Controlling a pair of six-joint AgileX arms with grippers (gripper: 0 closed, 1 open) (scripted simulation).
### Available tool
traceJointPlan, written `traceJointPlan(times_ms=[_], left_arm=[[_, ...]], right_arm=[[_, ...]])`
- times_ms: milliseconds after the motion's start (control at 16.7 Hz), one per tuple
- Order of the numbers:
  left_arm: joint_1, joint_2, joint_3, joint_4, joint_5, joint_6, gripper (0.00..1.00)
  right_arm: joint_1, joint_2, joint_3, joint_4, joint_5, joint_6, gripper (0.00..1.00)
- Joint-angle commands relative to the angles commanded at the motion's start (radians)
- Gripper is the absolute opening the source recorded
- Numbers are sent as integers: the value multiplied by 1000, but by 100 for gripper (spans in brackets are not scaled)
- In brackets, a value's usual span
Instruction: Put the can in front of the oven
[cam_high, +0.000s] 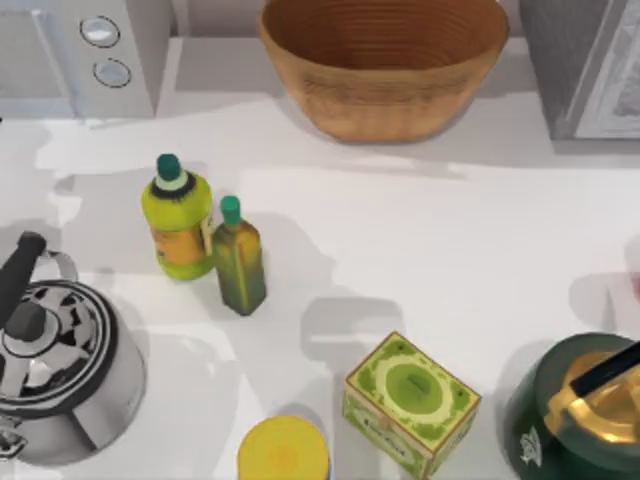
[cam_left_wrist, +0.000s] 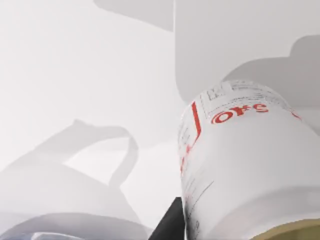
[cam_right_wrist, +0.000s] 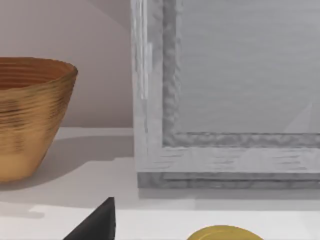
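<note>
The can (cam_left_wrist: 240, 165) sits right up against the left gripper (cam_left_wrist: 167, 227), white table beyond it. Can't tell whether that gripper is actually clamped on it. Right gripper (cam_right_wrist: 97, 222) looks parked, facing a grey framed box (cam_right_wrist: 225, 90). Best bet: keep the can upright, travel slow, and set it down flat before letting go.
</note>
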Motion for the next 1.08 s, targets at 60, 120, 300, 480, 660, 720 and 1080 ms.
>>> traceJointPlan(times_ms=[60,120,300,480,660,720,1080], left_arm=[[0,0,0,0,0,0,75],[0,0,0,0,0,0,83],[0,0,0,0,0,0,100],[0,0,0,0,0,0,100],[0,0,0,0,0,0,100],[0,0,0,0,0,0,100],[-1,5,106,-102,0,-1,100]], right_arm=[[0,0,0,0,0,0,100],[0,0,0,0,0,0,100],[0,0,0,0,0,0,100],[0,0,0,0,0,0,100],[0,0,0,0,0,0,100],[0,0,0,0,0,0,100],[0,0,0,0,0,0,100]])
